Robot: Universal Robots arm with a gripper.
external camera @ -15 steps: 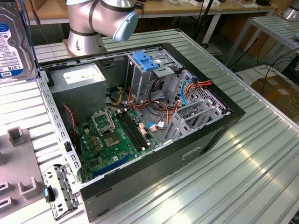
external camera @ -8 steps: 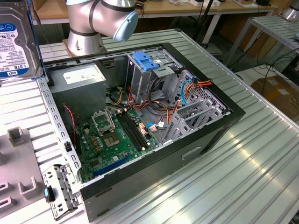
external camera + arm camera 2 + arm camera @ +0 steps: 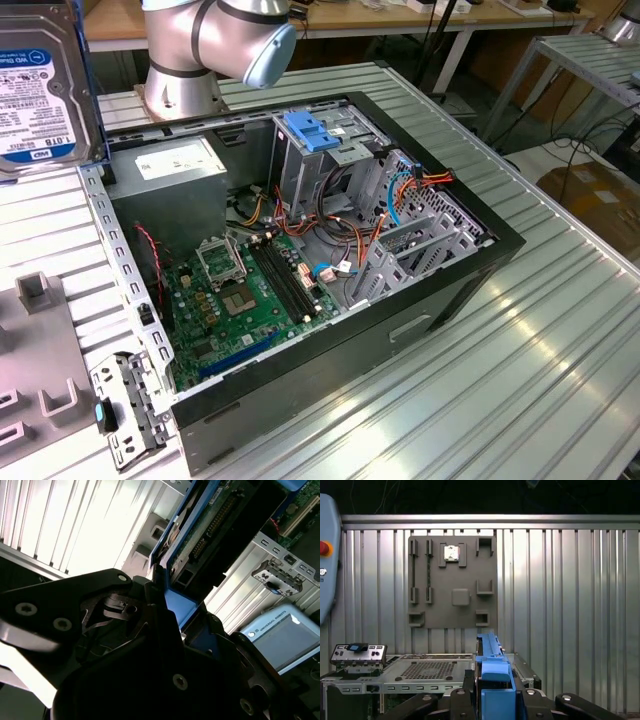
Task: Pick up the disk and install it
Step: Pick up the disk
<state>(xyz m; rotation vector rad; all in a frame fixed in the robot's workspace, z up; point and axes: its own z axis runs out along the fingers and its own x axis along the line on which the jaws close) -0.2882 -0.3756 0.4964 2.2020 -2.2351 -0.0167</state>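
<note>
The disk (image 3: pixel 40 90) hangs in the air at the exterior view's upper left, above the table beside the open computer case (image 3: pixel 440 290). Its blue-and-white label faces the camera, and a blue carrier rail runs along its edge. In the first wrist view the blue rail (image 3: pixel 492 667) stands upright between my black fingers (image 3: pixel 468 682). My gripper (image 3: pixel 493 700) is shut on the disk. The second wrist view shows the disk's circuit-board underside (image 3: pixel 215 520) rising from my gripper (image 3: pixel 167 612).
Inside the case are a tall metal drive cage with a blue latch (image 3: pixel 310 130), a grey power-supply box (image 3: pixel 180 160) and a green motherboard (image 3: pixel 250 290). A grey fixture plate (image 3: pixel 452 582) lies on the ribbed table. The arm's base (image 3: pixel 200 40) stands behind the case.
</note>
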